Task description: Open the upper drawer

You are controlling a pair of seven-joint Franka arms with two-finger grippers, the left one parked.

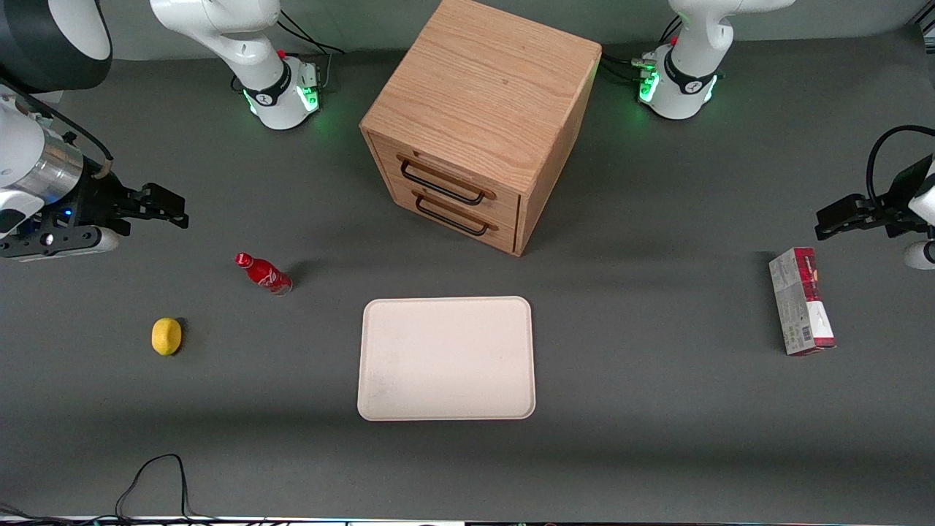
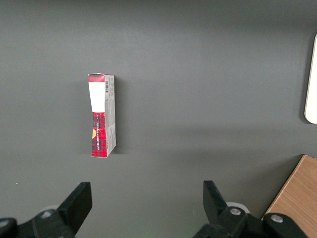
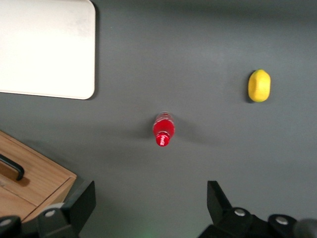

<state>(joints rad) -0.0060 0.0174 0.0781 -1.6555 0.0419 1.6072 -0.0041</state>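
The wooden cabinet (image 1: 475, 109) stands at the middle of the table, farther from the front camera than the tray. Its upper drawer (image 1: 451, 169) sits flush and closed, with a black wire handle (image 1: 440, 186) across its front. The lower drawer (image 1: 467, 206) beneath it is closed too. My gripper (image 1: 172, 208) hovers above the table at the working arm's end, well apart from the cabinet, open and holding nothing. In the right wrist view the gripper (image 3: 151, 193) is spread wide over bare table, with a cabinet corner (image 3: 34, 178) and one end of a black handle (image 3: 12, 167) showing.
A red bottle (image 1: 263, 272) stands between my gripper and the cabinet, also seen as the bottle (image 3: 163, 130) under the wrist. A lemon (image 1: 166, 336) lies nearer the front camera. A cream tray (image 1: 445, 358) lies in front of the cabinet. A red-and-grey box (image 1: 801, 310) lies toward the parked arm's end.
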